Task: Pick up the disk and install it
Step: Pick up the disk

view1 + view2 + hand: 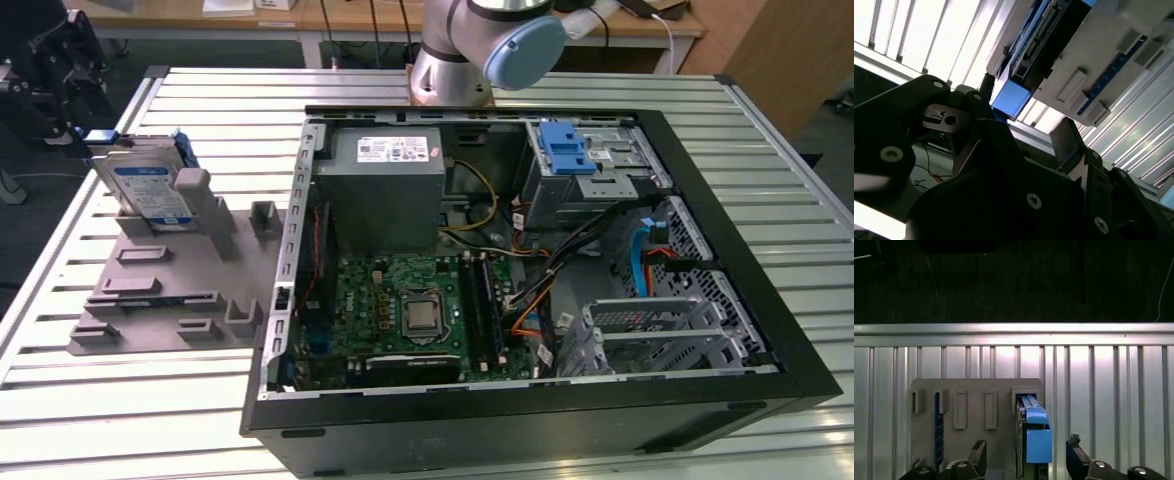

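1. The disk (144,190) stands on edge in a grey holder (174,300) on the tabletop (134,400).
2. The end effector (1025,447) is released, its fingers either side of the disk's blue frame without touching it.
3. The disk looks off-centre between them, so one finger may land first, tilting it or jamming it in its slot.

Disk (143,190) silver, blue-white label, blue frame; holder (160,290) grey.
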`<state>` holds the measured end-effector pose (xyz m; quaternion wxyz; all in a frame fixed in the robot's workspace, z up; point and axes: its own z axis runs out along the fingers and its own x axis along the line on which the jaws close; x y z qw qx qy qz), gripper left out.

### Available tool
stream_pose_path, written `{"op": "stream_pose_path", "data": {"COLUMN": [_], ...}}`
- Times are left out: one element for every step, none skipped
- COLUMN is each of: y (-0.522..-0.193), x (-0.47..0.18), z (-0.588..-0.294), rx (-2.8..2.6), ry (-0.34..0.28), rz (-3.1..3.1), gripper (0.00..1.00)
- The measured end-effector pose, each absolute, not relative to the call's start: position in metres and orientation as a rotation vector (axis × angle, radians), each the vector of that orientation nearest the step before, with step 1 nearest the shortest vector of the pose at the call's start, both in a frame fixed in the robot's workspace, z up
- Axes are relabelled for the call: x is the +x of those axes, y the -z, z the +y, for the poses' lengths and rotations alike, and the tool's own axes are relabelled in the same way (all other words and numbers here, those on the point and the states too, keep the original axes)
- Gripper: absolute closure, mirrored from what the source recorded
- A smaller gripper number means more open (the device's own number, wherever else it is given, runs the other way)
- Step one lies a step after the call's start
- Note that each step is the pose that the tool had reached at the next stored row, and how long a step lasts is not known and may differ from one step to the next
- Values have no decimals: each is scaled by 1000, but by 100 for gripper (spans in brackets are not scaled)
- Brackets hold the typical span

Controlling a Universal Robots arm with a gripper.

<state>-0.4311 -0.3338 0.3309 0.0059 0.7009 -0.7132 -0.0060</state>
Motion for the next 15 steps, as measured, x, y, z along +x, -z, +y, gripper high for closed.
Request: {"op": "stream_pose_path", "data": {"y": [-330,-330,-329,-328,-327,-326,-325,-323,-322,-320,-318,-316,-314,-312,-311], "x": [-431,-431,-431,-432,-432,-432,-432,-432,-432,-432,-432,-432,-432,-432,-432], "z": [-333,-332,-332,-331,-331,-331,-331,-331,-330,-330,-330,-330,-330,-330,-330], "rx": [2194,2194,2194,2194,2194,2194,2194,2194,2194,2194,2194,2194,2194,2194,2194], "ry": [19,19,19,19,19,19,19,19,19,19,19,19,19,19,19], "rz": [-2232,-2232,-2232,-2232,-2232,-2232,-2232,-2232,-2232,-2232,-2232,-2232,-2232,-2232,-2232], "gripper": [27,27,27,27,27,27,27,27,27,27,27,27,27,27,27]}}
